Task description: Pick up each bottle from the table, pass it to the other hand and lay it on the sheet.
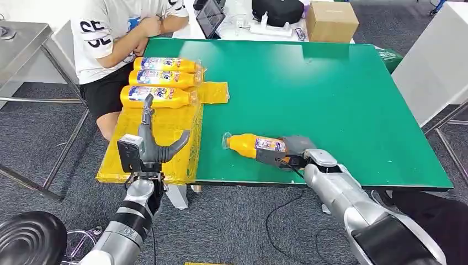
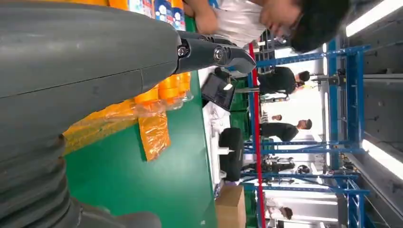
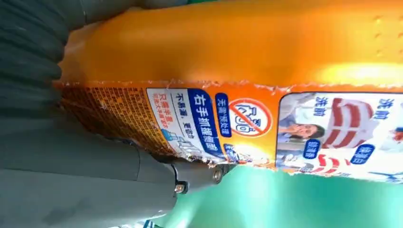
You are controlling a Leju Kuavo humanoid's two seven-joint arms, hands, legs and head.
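Orange bottle (image 1: 255,147) in right hand (image 1: 292,152)

A person (image 1: 118,33) in a white printed T-shirt and black shorts sits at the far left corner of the green surface (image 1: 342,105), arms folded at its edge. Beyond the far edge, a cardboard box (image 1: 331,21), a black bag (image 1: 277,10) and a dark tablet (image 1: 210,18) lie on a white table. A grey metal table (image 1: 19,41) stands to the left, and a round black stool (image 1: 30,238) sits at the lower left on grey carpet (image 1: 232,221). A black cable (image 1: 276,221) trails across that carpet below the near edge. In the left wrist view, blue shelving (image 2: 349,95) and several other people (image 2: 283,80) show in the background.
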